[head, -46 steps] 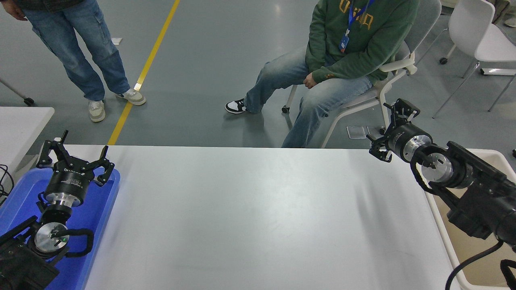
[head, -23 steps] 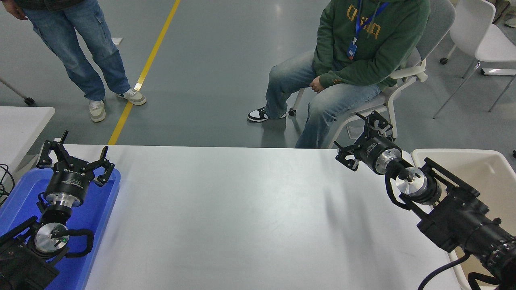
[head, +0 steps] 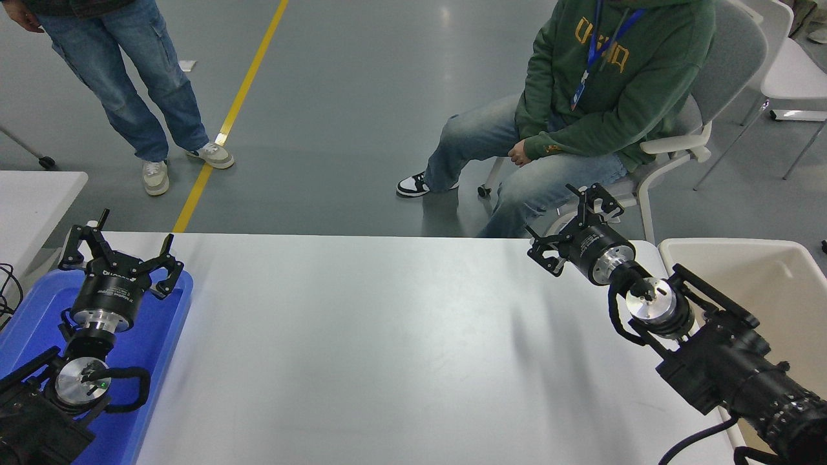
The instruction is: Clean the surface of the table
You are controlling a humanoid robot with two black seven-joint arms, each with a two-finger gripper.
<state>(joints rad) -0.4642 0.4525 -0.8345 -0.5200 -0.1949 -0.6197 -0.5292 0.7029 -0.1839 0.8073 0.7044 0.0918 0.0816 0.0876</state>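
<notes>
The table surface (head: 387, 349) is a wide plain white top filling the lower picture, with nothing lying on its bare part. My right gripper (head: 568, 223) hovers over the far right corner, open, with nothing between its fingers. Parked at the lower left, my left gripper (head: 119, 252) is open above a blue tray (head: 161, 336).
A beige bin (head: 769, 284) stands off the table's right edge, under my right arm. A person in a green hoodie (head: 601, 97) sits on a chair just beyond the far right corner. Another person's legs (head: 123, 84) stand at top left. A smaller white table (head: 32, 200) shows at left.
My right arm has moved a little leftward, its gripper staying near the table's far right corner. The seated person has rolled to the right. The left arm stayed still.
</notes>
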